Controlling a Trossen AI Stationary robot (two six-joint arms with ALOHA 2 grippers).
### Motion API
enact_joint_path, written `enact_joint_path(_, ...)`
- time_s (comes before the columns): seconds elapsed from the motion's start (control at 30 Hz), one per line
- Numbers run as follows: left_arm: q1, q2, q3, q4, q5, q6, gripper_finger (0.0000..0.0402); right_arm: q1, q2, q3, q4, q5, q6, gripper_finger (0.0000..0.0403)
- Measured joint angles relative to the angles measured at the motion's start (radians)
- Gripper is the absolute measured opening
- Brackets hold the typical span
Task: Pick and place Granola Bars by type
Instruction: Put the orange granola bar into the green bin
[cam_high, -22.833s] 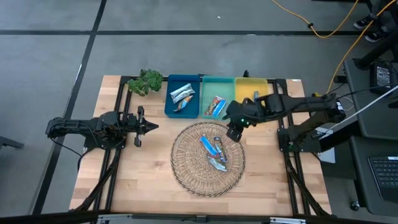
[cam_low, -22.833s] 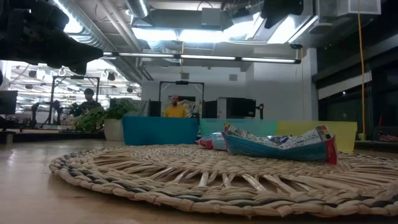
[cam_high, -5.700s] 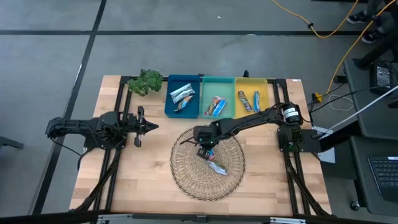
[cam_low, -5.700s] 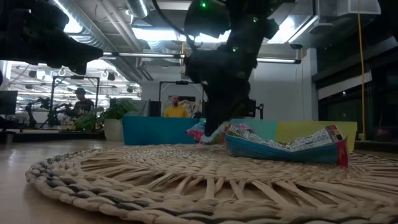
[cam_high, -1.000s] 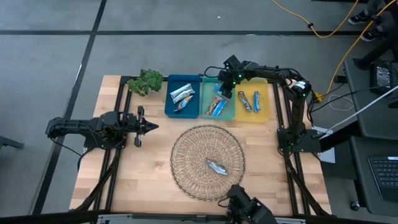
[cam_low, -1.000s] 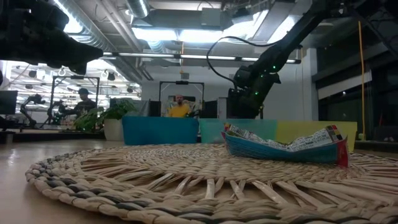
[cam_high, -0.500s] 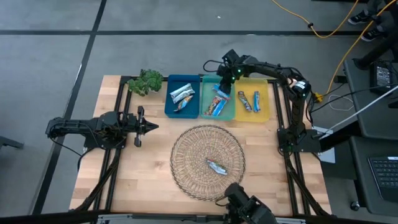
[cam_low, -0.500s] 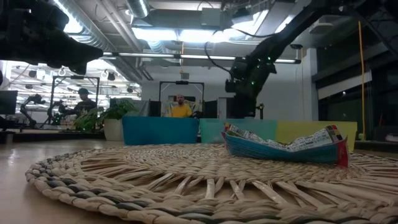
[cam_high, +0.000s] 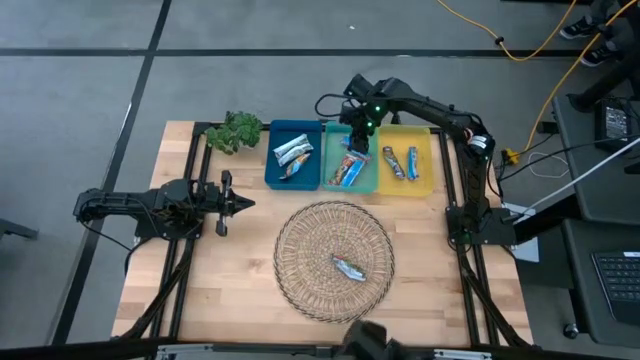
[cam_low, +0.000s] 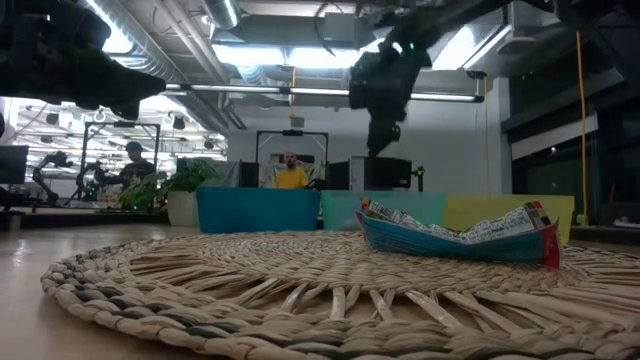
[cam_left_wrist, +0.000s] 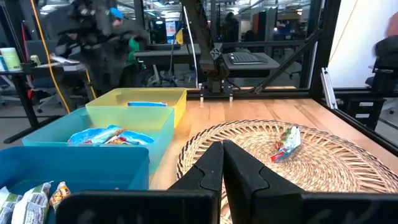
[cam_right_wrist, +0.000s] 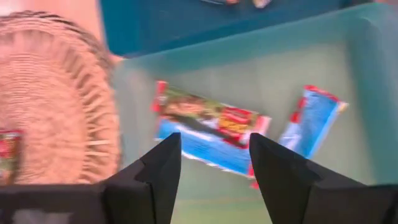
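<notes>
One granola bar (cam_high: 350, 268) in a blue, silver and red wrapper lies flat on the round woven mat (cam_high: 300, 240). More bars lie in three bins at the far edge: silver-white ones in the blue bin (cam_high: 272, 165), blue-and-red ones (cam_right_wrist: 208, 134) in the teal bin (cam_high: 332, 140), and two in the yellow bin (cam_high: 428, 165). My right gripper (cam_right_wrist: 214, 168) hangs open above the teal bin, pointing steeply down, with nothing between its fingers. My left gripper (cam_high: 238, 203) waits shut at the table's left, pointing level toward the mat.
A green leafy plant (cam_high: 235, 131) stands at the far left corner beside the blue bin. Bare wooden table (cam_high: 230, 280) surrounds the mat. In the low view, people sit in the room beyond the table.
My right gripper has risen from just over the teal bin to well above it, drifting slightly toward the table's left, and has tipped steeper downward. The bar on the mat has stayed where it was.
</notes>
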Motion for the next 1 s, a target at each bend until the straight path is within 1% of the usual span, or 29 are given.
enact_joint_path(0.23,0.000,0.000,0.000,0.000,-0.001,0.000,0.0004,0.141,-0.102,0.009,-0.020,0.012,0.108,0.0193)
enact_joint_path(0.6,0.000,0.000,0.000,0.000,0.001,0.000,0.0004,0.429,-0.316,0.010,-0.024,0.276,0.374,0.0193)
enact_joint_path(0.73,0.000,0.000,0.000,0.000,0.001,0.000,0.0004,0.524,-0.373,0.010,-0.057,0.366,0.471,0.0193)
enact_joint_path(0.9,0.000,0.000,0.000,0.000,0.002,0.000,0.0004,0.623,-0.420,0.010,-0.118,0.414,0.564,0.0193)
enact_joint_path(1.0,0.000,0.000,0.000,0.000,0.002,0.000,0.0004,0.675,-0.436,0.010,-0.144,0.416,0.593,0.0193)
